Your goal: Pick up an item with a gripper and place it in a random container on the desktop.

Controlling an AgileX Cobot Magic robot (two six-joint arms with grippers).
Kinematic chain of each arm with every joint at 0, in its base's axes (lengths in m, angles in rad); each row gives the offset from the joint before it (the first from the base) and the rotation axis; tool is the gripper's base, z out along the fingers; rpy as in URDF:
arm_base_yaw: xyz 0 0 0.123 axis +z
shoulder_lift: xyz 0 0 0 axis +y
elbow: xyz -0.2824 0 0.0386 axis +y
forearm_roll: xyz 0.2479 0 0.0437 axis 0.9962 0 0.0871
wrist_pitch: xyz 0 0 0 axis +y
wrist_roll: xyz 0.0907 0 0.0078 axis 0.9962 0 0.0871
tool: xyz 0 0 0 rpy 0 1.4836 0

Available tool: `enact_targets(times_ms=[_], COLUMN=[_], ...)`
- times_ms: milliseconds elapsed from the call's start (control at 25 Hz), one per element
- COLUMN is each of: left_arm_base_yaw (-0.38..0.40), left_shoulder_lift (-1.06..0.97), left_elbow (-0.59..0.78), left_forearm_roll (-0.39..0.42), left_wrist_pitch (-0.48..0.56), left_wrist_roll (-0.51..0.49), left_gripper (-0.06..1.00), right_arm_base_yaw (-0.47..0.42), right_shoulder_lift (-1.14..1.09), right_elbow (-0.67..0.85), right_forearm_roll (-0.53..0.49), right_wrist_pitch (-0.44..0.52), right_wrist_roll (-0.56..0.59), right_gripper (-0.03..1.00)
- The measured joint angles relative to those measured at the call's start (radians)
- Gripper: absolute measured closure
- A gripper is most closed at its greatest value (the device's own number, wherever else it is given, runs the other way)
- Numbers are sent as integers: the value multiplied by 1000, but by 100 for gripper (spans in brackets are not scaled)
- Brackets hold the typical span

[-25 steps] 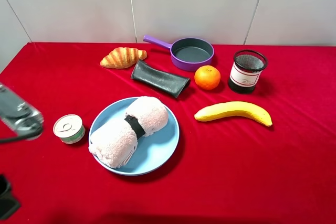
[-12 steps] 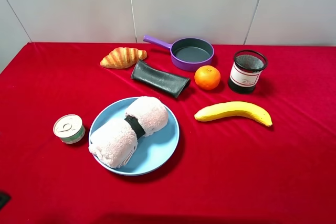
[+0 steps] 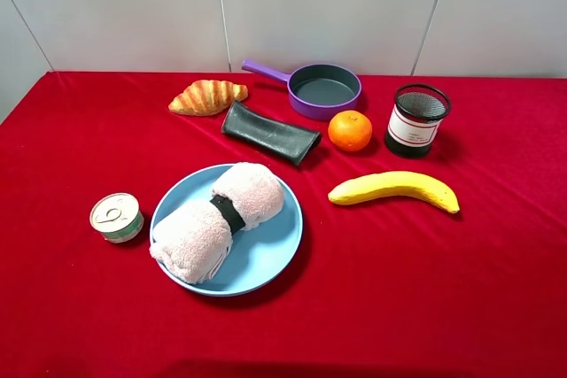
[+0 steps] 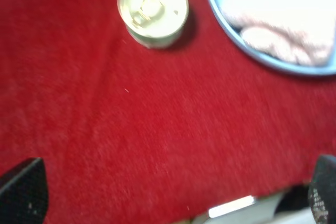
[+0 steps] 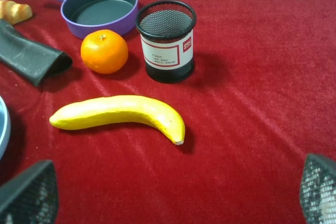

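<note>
Lying diagonally inside the light-blue plate (image 3: 275, 250): the pale-pink rolled towel (image 3: 218, 220), black band around its middle. Just left of the plate, a small tin can (image 3: 116, 217); right of the plate, a banana (image 3: 394, 189). Left gripper (image 4: 173, 192) fingers spread wide above the red cloth (image 3: 425, 289), empty. Right gripper (image 5: 173, 192) likewise spread apart, empty.

- A fluffy pale-pink rolled towel (image 3: 219, 221), cinched at its middle by a black band, lies on its side inside the plate, set diagonally, with its lower-left end reaching out over the rim.
- A large, round, shallow light-blue plate (image 3: 275, 250) with a raised rim sits flat on the cloth, left of centre.
- A bright red cloth covers the flat desktop (image 3: 425, 289).
- Neither gripper touches the towel or the plate.
</note>
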Motion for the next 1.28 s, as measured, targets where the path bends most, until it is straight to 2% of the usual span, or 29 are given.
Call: enact_targets(times_ms=[200,520,1280], left_arm_base_yaw=[121,241,255], left_shoulder_lift=[-140,-326,-343], left_elbow=[6,6,6], left_forearm_roll=[-6,-8,-22], left_wrist_pitch=[0,0,0], left_wrist_roll=[37,45,62], left_gripper=[-5,-5,-5], right_arm_base_yaw=[0,0,0], right_shoulder_lift=[0,0,0], right_elbow=[0,0,0], right_forearm_roll=[0,0,0], right_wrist_pitch=[0,0,0], right_wrist_roll=[0,0,0], right_gripper=[28,28,28])
